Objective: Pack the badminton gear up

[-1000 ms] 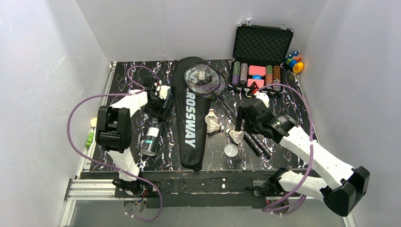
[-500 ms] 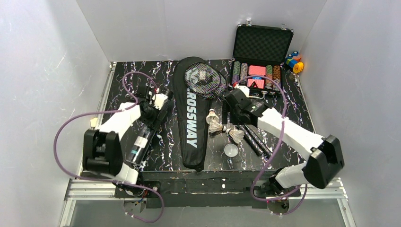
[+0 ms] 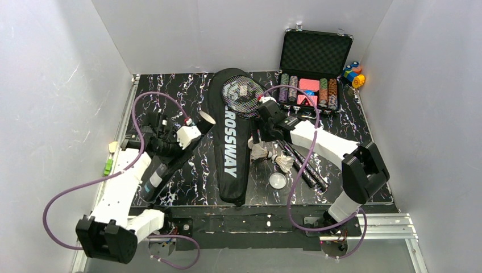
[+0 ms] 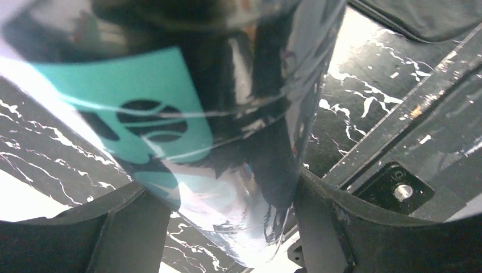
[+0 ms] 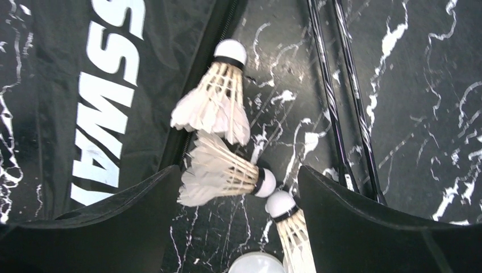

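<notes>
My left gripper [image 3: 173, 149] is shut on the long dark tube [image 3: 152, 183]. The tube lies slanted, its open end near the left edge of the black "CROSSWAY" bag [image 3: 228, 149]. In the left wrist view the tube [image 4: 170, 114], with its teal lettering, fills the gap between the fingers of the left gripper [image 4: 224, 227]. My right gripper [image 3: 262, 132] is open just above three white shuttlecocks [image 3: 260, 152]. In the right wrist view two shuttlecocks [image 5: 224, 170] [image 5: 287, 224] lie between the fingers of the right gripper [image 5: 244, 227], and a third [image 5: 213, 108] lies beyond. The round lid [image 3: 278, 181] lies on the table. Two black racquets [image 3: 244, 94] lie across the bag's top.
An open black case of poker chips [image 3: 310, 91] stands at the back right, with small coloured blocks [image 3: 353, 74] beside it. The racquet handles [image 3: 310, 173] lie right of the shuttlecocks and the shafts [image 5: 341, 96] run beside my right fingers. White walls enclose the table.
My left arm has swung toward the front and left, pulling the tube with it so it now slants toward the bag. My right gripper has moved left and farther back over the shuttlecocks.
</notes>
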### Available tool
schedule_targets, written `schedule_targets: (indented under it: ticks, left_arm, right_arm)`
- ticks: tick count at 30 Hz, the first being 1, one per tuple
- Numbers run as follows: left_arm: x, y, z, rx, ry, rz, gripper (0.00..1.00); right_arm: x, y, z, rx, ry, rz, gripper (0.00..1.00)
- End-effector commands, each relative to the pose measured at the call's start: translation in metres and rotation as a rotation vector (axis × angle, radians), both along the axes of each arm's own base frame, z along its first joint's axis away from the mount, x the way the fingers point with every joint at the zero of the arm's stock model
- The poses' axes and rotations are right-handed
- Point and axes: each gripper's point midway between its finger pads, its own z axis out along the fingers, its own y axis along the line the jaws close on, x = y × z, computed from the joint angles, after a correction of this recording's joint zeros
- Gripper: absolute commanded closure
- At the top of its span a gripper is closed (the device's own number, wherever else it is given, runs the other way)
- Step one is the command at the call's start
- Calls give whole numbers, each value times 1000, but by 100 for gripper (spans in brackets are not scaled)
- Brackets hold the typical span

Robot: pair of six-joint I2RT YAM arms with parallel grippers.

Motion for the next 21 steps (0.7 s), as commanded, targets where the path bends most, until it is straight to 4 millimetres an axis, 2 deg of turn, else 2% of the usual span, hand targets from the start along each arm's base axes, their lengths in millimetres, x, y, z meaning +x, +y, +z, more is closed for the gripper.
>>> schedule_targets:
  ticks: [1, 4, 11, 17, 21]
  left_arm:
    - [-21, -19, 24, -95, -85, -144, 74]
    - [-28, -27, 36, -143, -116, -170, 73]
    - [-35, -31, 46, -167, -124, -202, 71]
    - [-31, -36, 54, -197, -120, -188, 70]
    - [-33, -37, 56, -208, -118, -181, 70]
  right_arm:
    - [18, 21, 6, 83, -54, 84, 18]
    - [22, 23, -5, 65, -38, 95, 21]
    - [30, 17, -25, -25, -33, 117, 26]
    - [32, 14, -32, -30, -44, 101, 27]
    - [39, 18, -36, -28, -56, 100, 32]
